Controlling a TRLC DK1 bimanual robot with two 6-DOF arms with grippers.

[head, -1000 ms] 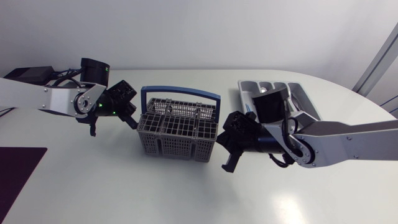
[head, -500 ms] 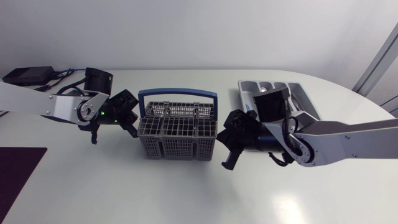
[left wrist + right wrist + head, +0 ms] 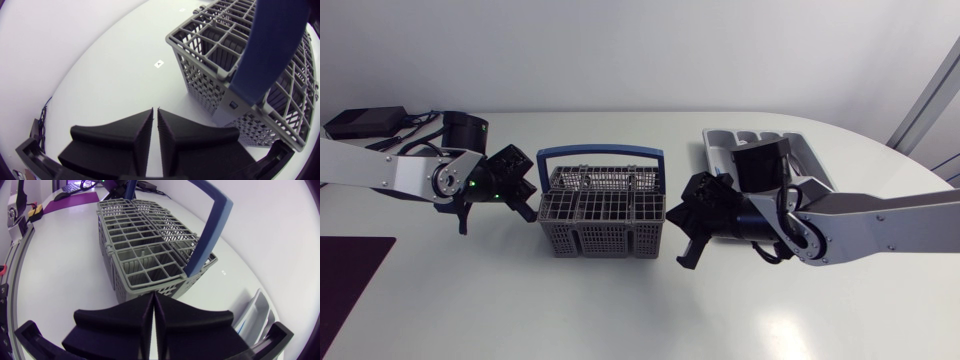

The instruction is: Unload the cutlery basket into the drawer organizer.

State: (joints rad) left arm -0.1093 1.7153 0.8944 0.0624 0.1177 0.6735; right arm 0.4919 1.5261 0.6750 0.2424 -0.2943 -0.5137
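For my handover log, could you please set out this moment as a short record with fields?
basket: grey cutlery basket, standing upright, blue handle raised
organizer: grey drawer organizer, farther back and to the right of the basket, partly covered
left arm: left gripper, fingers shut on nothing, close to the basket's left end
right arm: right gripper, fingers shut on nothing, close to the basket's right end
basket contents: too unclear to list
held items: none

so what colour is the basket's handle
Blue handle on a grey basket; shows best in the right wrist view.
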